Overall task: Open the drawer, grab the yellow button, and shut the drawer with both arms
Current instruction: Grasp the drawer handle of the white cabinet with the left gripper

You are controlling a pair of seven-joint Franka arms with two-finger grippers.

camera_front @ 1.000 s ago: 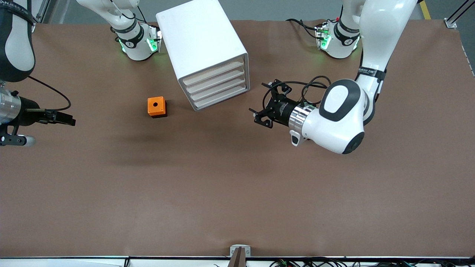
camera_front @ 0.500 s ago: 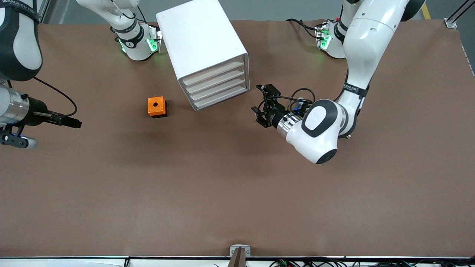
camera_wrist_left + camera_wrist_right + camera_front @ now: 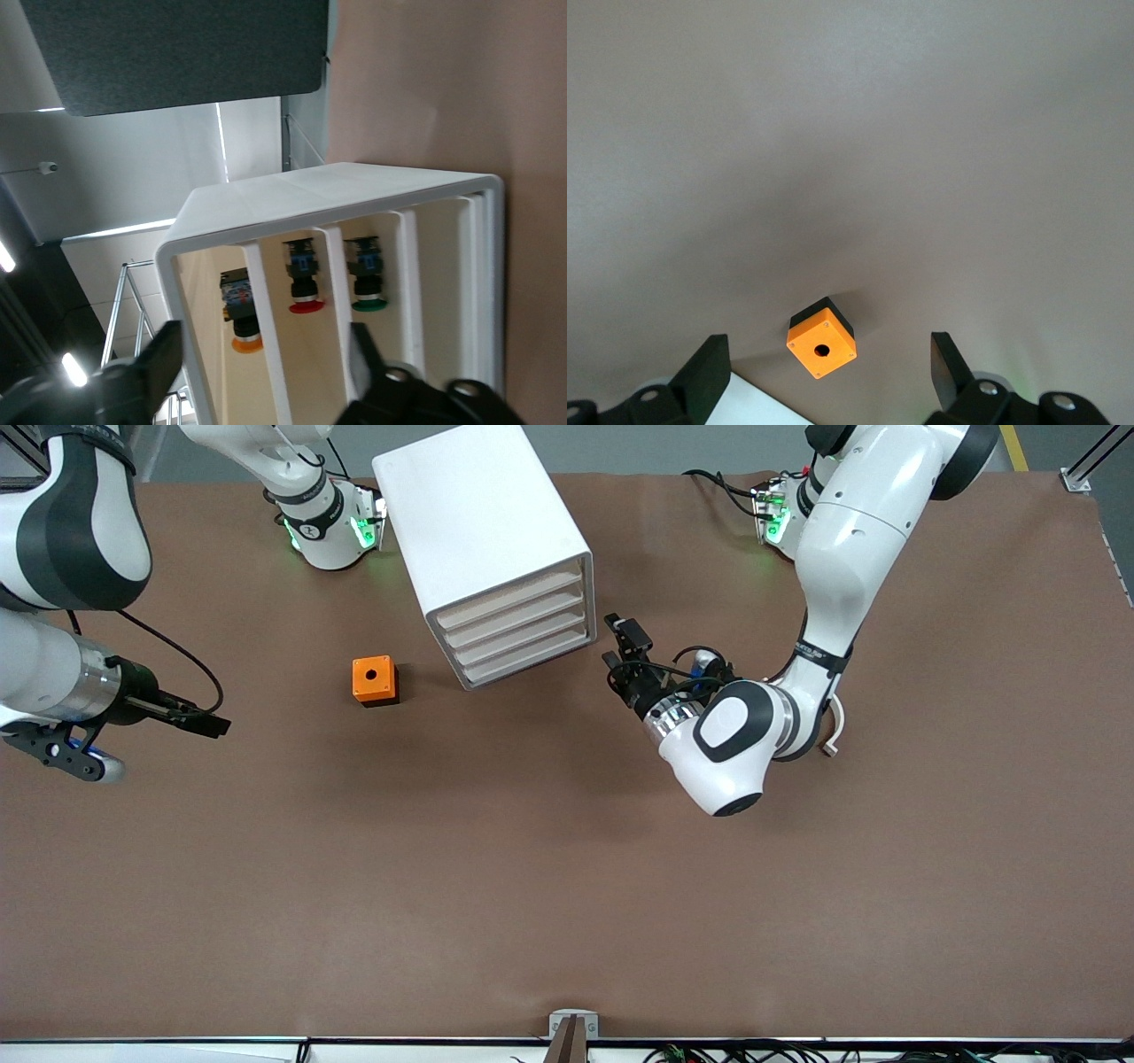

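One white cabinet (image 3: 483, 545) stands on the brown table (image 3: 567, 886) between the two arm bases, its front with four drawers (image 3: 518, 633) stacked one above another turned toward the front camera and toward the left arm's end. One orange cube (image 3: 374, 680) with a round hole sits on the table beside the cabinet, toward the right arm's end. The left wrist view looks into the cabinet's front and shows three push-buttons in three neighbouring compartments: the button (image 3: 243, 320) with the orange cap, a red-capped one (image 3: 303, 283) and a green-capped one (image 3: 367, 276). The orange one sits in the compartment next to the cabinet's outer wall. There are two arms. The left arm (image 3: 842, 540) bends down from its base and folds back at the elbow, its wrist level, so the left gripper (image 3: 625, 657) hangs just in front of the drawers, pointing at them, with its fingers (image 3: 146, 376) spread apart and nothing between them. The right arm (image 3: 75, 531) reaches out high over the table at its own end, and the right gripper (image 3: 205, 724) points down at the table, well apart from the cube; its fingers (image 3: 709, 367) are also spread wide and hold nothing.
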